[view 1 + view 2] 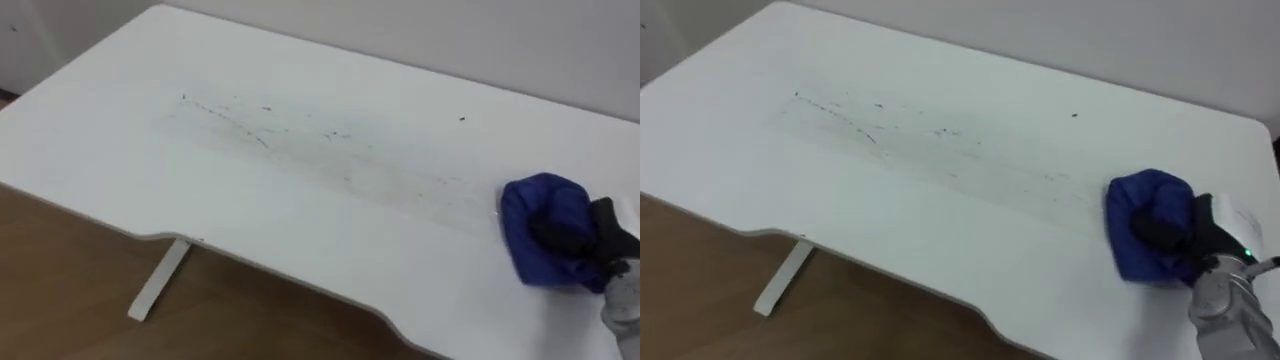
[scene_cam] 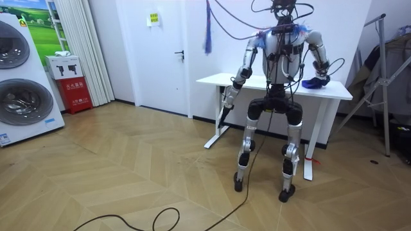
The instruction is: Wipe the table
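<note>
My left hand (image 2: 228, 96) hangs at my side by the table's left end, out of the work, and I cannot tell how it is set. The white table (image 1: 110, 130) stands in front of me, its near edge over the wood floor (image 1: 60, 280) and the pale table leg (image 1: 158, 282). Across the middle runs a streak of dark specks (image 1: 262, 135), starting far on the left and trailing nearer toward the right, with a faint smear along it. That band is what I judge needs wiping. At its right end lies the blue cloth (image 1: 1143, 205), bunched on the tabletop, with my right hand (image 1: 1178, 236) on top, its dark fingers curled into the folds and holding it. I keep it wadded and pressed down so that a sweep leftward drags the cloth flat along the streak.
</note>
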